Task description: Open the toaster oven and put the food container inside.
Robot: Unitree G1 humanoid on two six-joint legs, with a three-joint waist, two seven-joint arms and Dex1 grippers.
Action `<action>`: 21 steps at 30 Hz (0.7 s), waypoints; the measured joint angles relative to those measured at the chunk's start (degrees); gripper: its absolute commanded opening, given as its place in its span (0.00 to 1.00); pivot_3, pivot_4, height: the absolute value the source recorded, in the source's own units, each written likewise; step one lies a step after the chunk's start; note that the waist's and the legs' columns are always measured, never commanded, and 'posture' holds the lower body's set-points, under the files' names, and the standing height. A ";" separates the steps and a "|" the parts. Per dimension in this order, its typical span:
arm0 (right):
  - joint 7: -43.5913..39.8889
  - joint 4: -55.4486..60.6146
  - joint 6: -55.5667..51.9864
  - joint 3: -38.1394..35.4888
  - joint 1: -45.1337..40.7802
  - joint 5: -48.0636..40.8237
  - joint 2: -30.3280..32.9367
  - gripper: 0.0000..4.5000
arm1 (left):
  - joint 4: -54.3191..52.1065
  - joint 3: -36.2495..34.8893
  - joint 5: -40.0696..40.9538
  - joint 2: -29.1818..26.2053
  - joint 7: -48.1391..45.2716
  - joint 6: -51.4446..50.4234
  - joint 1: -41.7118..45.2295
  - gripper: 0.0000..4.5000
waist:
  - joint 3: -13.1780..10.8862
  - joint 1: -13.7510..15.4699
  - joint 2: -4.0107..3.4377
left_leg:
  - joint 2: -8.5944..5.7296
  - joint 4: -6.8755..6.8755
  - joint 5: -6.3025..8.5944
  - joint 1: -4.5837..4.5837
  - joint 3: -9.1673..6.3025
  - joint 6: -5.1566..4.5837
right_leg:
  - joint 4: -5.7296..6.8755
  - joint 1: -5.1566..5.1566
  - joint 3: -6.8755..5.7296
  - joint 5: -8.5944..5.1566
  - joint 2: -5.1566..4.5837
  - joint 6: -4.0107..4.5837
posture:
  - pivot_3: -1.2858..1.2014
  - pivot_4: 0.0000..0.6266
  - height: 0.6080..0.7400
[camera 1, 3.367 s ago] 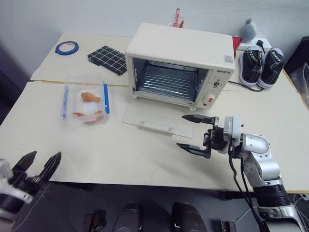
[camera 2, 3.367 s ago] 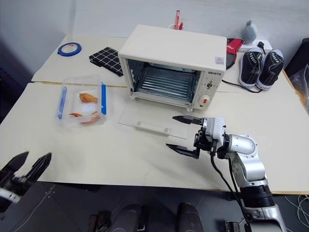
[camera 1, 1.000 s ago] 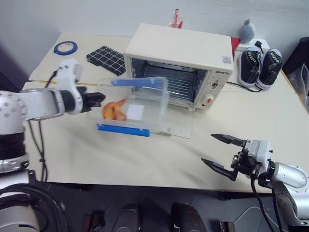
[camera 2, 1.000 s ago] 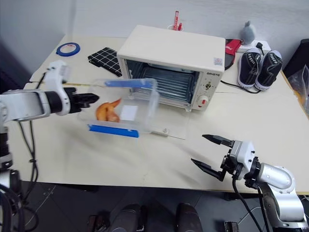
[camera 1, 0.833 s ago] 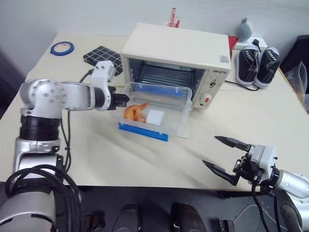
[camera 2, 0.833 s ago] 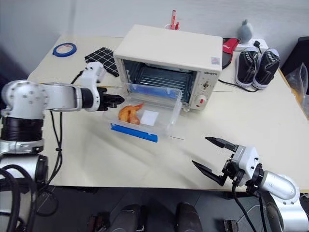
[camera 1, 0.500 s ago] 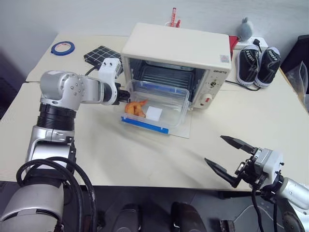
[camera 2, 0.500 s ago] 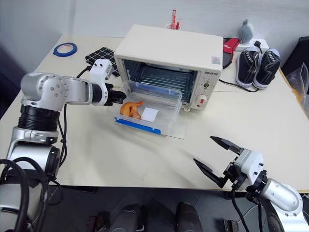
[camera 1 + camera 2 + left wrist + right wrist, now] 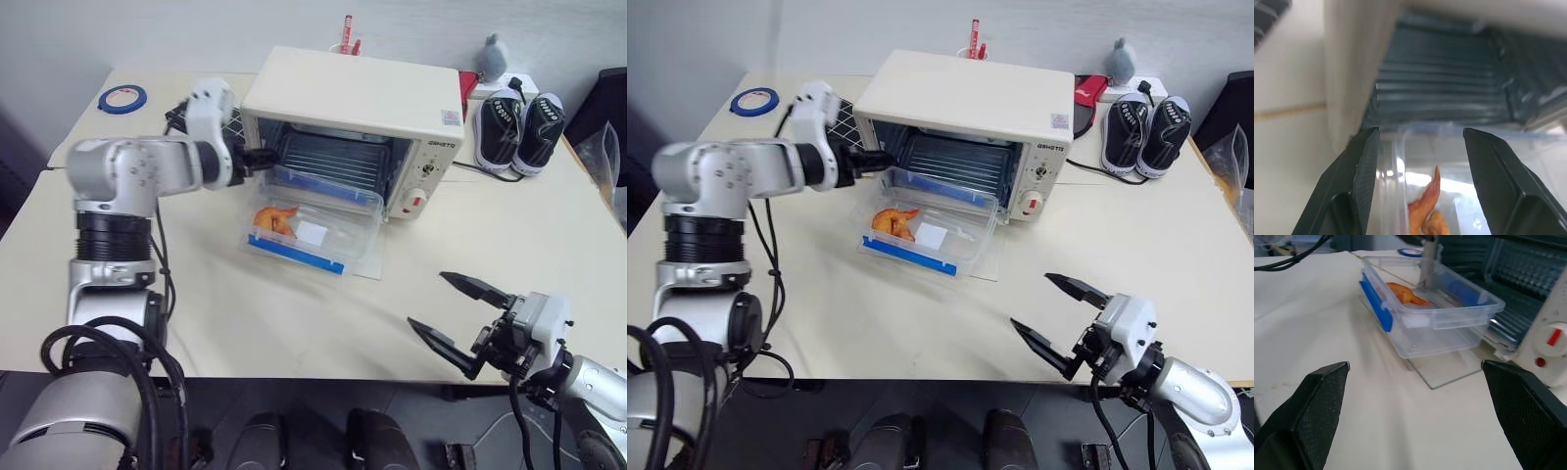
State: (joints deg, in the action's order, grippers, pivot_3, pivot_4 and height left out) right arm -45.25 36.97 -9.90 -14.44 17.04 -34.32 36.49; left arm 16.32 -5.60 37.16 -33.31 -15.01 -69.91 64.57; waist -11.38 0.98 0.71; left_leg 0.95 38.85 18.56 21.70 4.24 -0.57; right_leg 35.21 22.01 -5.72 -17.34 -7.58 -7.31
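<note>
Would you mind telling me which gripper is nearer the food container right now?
The left. The left gripper is right at the food container's far left corner, by the toaster oven mouth. The right gripper hangs well apart, near the table's front edge.

L gripper (image 9: 263, 155) released food container (image 9: 312, 226) on door.

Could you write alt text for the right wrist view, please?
A clear food container with blue clips and orange food sits on the open glass door of the toaster oven, in front of its rack. The open right hand is well short of it, above the cream table.
</note>
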 measured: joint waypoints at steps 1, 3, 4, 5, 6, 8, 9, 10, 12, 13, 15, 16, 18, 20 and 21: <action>0.39 1.10 -2.60 1.07 -0.54 -1.03 1.09 0.87 | -0.77 -0.03 1.01 -3.50 -5.53 0.24 -1.90 0.65 | 0.01 -0.27 -0.01 | 0.00 -0.03 0.00 -0.01 0.02 0.00 | 0.03 0.02 0.03 -0.01 -0.01 0.02 | 0.52 0.24 1.00; 1.20 1.65 -6.16 2.87 -1.58 -1.58 1.78 0.72 | -1.57 0.25 1.20 -7.99 -14.29 2.93 -6.25 0.56 | 0.01 -0.17 -0.01 | 0.00 -0.01 0.00 -0.03 0.02 0.00 | 0.05 0.02 0.01 -0.04 -0.01 0.07 | 0.52 0.24 1.00; 1.45 1.85 -7.31 3.70 -2.25 -1.60 1.89 0.67 | -2.12 0.65 0.74 -9.62 -18.63 5.93 -8.84 0.53 | 0.00 -0.19 -0.02 | -0.01 0.01 0.00 -0.02 0.05 0.00 | 0.10 0.05 0.05 -0.04 -0.06 0.08 | 0.52 0.24 1.00; 2.01 1.88 -9.03 6.45 -5.00 -0.95 2.09 0.59 | -2.99 1.16 -0.19 -13.08 -26.62 13.28 -13.95 0.46 | 0.02 -0.50 -0.01 | 0.01 0.00 0.01 -0.07 0.15 0.01 | 0.09 0.07 0.09 -0.05 -0.04 0.08 | 0.52 0.24 1.00; 2.38 2.01 -9.68 8.18 -6.21 -0.62 2.01 0.51 | -2.82 1.27 -1.14 -14.34 -31.50 17.62 -17.15 0.39 | 0.01 -0.67 -0.01 | 0.04 -0.01 0.02 -0.08 0.19 0.01 | 0.15 0.10 0.12 -0.08 -0.08 0.15 | 0.52 0.24 1.00; 3.48 1.47 -12.00 13.65 -10.80 2.02 1.36 0.37 | -2.51 1.88 -4.20 -16.87 -41.65 29.48 -24.69 0.26 | 0.02 -0.87 0.00 | 0.19 0.01 0.03 0.01 0.22 0.02 | 0.16 0.28 0.13 -0.11 -0.09 0.21 | 0.52 0.24 1.00; 3.77 0.72 -12.76 15.91 -12.82 3.29 1.09 0.30 | -2.62 2.64 -5.94 -17.40 -45.49 34.61 -27.50 0.19 | 0.02 -0.76 0.01 | 0.24 0.06 0.03 0.14 0.23 0.02 | 0.21 0.38 0.14 -0.12 -0.10 0.22 | 0.52 0.24 1.00; 4.01 -0.19 -13.07 17.82 -14.42 4.60 0.89 0.22 | -2.80 3.85 -7.51 -17.62 -48.78 38.95 -29.67 0.12 | 0.02 -0.47 0.00 | 0.24 0.17 0.02 0.39 0.19 0.00 | 0.31 0.55 0.09 -0.12 -0.11 0.22 | 0.52 0.24 1.00; 4.62 -3.52 -12.31 20.90 -17.60 8.55 -0.28 0.07 | -3.54 5.55 -9.57 -17.08 -52.59 44.12 -32.92 0.00 | 0.05 0.29 0.06 | 0.17 0.29 0.03 0.64 0.23 -0.07 | 0.34 0.71 0.07 -0.10 -0.11 0.20 | 0.52 0.24 1.00; 4.89 -6.12 -11.23 22.12 -19.80 10.77 -1.59 0.00 | -4.59 6.01 -9.94 -16.04 -53.53 45.48 -34.03 0.00 | 0.06 0.40 0.09 | 0.00 0.32 0.03 0.67 0.27 -0.11 | 0.33 0.70 0.07 -0.09 -0.13 0.18 | 0.52 0.24 1.00; 5.22 -10.72 -9.05 24.35 -24.15 14.10 -3.82 0.00 | -5.91 6.58 -10.17 -12.59 -53.21 46.63 -34.12 0.00 | 0.06 0.60 0.09 | 0.01 0.32 -0.05 0.72 0.27 -0.25 | 0.37 0.69 -0.03 -0.07 -0.30 0.15 | 0.52 0.24 1.00; 5.32 -13.15 -7.95 25.31 -26.71 15.42 -5.33 0.00 | -6.76 6.79 -10.55 -10.48 -52.40 47.18 -33.80 0.00 | 0.06 0.56 0.09 | 0.00 0.34 -0.06 0.72 0.25 -0.27 | 0.39 0.68 -0.02 -0.05 -0.34 0.10 | 0.52 0.24 1.00; 4.99 -16.13 -6.30 26.23 -29.60 17.05 -6.67 0.00 | -7.24 7.70 -12.06 -7.92 -50.89 48.94 -33.01 0.00 | 0.06 0.41 0.09 | -0.11 0.33 -0.06 0.70 0.25 -0.29 | 0.41 0.68 -0.03 -0.03 -0.34 0.07 | 0.52 0.24 1.00; 4.40 -19.83 -5.20 26.75 -32.15 18.32 -7.22 0.00 | -6.48 8.42 -13.96 -5.12 -47.88 48.92 -31.33 0.00 | 0.06 0.30 0.09 | -0.16 0.33 -0.06 0.71 0.25 -0.29 | 0.41 0.68 -0.07 -0.03 -0.31 0.07 | 0.52 0.24 1.00; 4.24 -21.64 -4.83 26.84 -33.48 18.97 -7.63 0.00 | -5.97 8.53 -14.69 -3.72 -46.04 48.25 -30.33 0.00 | 0.06 0.27 0.09 | -0.15 0.33 -0.07 0.72 0.27 -0.29 | 0.42 0.68 -0.09 -0.03 -0.31 0.06 | 0.52 0.24 1.00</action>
State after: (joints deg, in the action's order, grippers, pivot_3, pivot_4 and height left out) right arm -41.01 15.33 -14.73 12.40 -16.43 -15.35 28.86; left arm 10.35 2.93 22.47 -37.04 -61.05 -21.65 34.24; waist -11.32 1.25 0.81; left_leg 0.79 39.19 18.50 22.42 4.51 -0.87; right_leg 35.62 22.69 -5.82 -17.37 -7.89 -7.25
